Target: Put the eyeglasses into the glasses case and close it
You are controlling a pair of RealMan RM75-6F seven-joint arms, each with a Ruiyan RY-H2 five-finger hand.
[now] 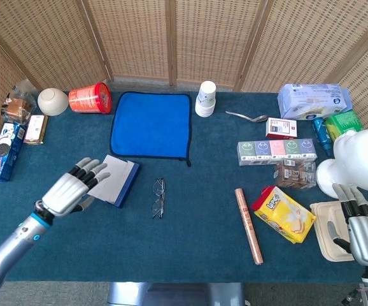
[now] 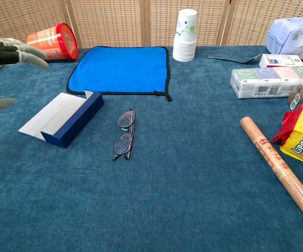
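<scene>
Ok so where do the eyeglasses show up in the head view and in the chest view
Head view: the eyeglasses lie left of centre on the table, just right of the open glasses case.
Chest view: the eyeglasses lie left of centre, right of the glasses case.
Shared landmark: the blue cloth lies just beyond them in both.

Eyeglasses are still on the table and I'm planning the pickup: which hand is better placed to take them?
Left. The left hand hovers open beside the glasses case, near the eyeglasses. The right hand is at the right table edge.
</scene>
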